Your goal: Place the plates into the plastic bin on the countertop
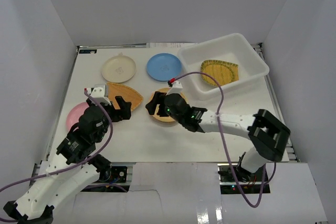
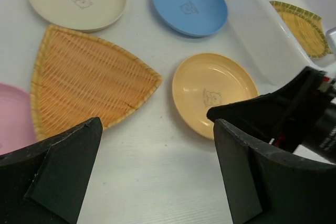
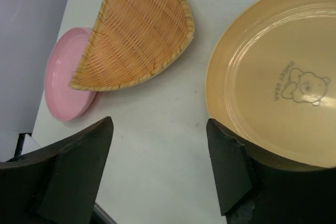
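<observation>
The orange-yellow plate lies mid-countertop, also in the left wrist view and the right wrist view. My right gripper is open low over its left rim; in the right wrist view one finger stands at the rim, the other over bare table. My left gripper is open and empty over bare countertop, near the fan-shaped woven tray. The cream plate, blue plate and pink plate lie on the countertop. The plastic bin holds a woven tray.
Grey walls close in the table on the left, back and right. The bin stands at the back right, its near wall close to the orange-yellow plate. The right arm's black wrist shows just right of my left gripper. The fan tray overlaps the pink plate.
</observation>
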You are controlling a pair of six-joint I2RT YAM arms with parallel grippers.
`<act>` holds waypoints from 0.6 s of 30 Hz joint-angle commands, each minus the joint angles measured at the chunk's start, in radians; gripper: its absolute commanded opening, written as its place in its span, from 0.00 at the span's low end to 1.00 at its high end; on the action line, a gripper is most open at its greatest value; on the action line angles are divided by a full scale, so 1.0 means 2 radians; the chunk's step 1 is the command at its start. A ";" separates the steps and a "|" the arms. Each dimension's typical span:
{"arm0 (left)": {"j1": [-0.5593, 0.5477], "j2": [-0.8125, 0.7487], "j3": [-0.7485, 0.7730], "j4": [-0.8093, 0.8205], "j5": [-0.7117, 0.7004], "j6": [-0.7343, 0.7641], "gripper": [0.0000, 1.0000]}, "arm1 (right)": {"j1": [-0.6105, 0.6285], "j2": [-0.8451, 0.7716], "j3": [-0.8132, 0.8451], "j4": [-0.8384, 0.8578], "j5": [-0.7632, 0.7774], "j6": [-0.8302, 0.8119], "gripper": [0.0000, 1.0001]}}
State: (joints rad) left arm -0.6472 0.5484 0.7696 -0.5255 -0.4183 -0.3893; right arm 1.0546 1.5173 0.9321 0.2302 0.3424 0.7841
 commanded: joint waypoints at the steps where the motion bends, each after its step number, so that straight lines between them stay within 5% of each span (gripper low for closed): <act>1: 0.002 -0.070 -0.003 -0.032 -0.065 0.009 0.98 | 0.026 0.067 0.035 0.097 0.099 0.079 0.80; 4: 0.002 -0.088 -0.028 -0.011 -0.046 0.004 0.98 | 0.039 0.133 0.081 0.099 0.126 0.121 0.86; 18: 0.001 -0.181 -0.051 0.023 -0.013 0.005 0.98 | 0.049 0.317 0.239 0.049 0.112 0.215 0.77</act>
State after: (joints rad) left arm -0.6472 0.1829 0.6785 -0.4938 -0.4866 -0.3851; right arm 1.1465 2.1151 1.3483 0.3386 0.5175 1.1370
